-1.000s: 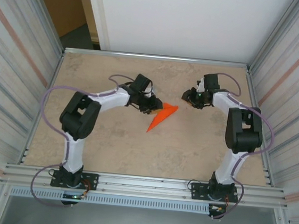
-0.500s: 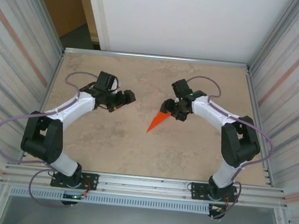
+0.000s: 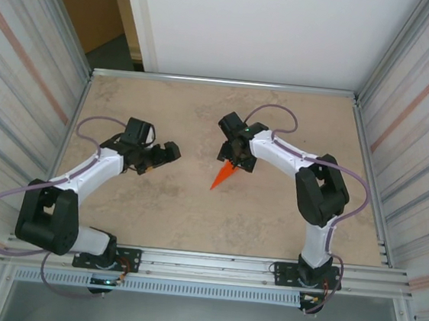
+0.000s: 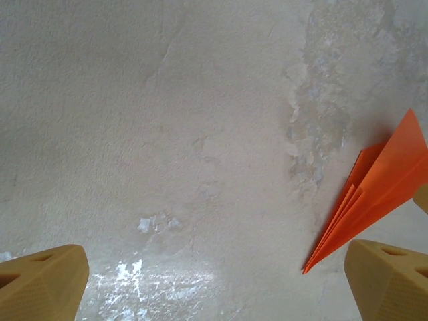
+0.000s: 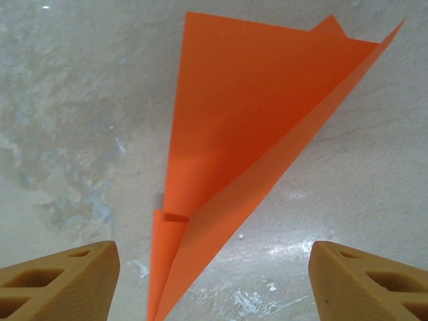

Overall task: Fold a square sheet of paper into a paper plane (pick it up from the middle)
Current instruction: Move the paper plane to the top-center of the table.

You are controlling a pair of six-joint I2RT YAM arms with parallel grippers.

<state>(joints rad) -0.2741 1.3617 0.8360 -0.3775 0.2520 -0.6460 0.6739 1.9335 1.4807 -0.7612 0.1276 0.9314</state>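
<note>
At the middle of the table the right gripper hovers spread over the tail of the paper plane, whose nose points to 7 o'clock; at its 9 o'clock the left gripper stands spread, empty

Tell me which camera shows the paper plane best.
Right wrist: the paper plane lies large and close, creases and layers clear. Left wrist catches it at the right edge, partly cropped. Top external gives a small orange dart.
</note>
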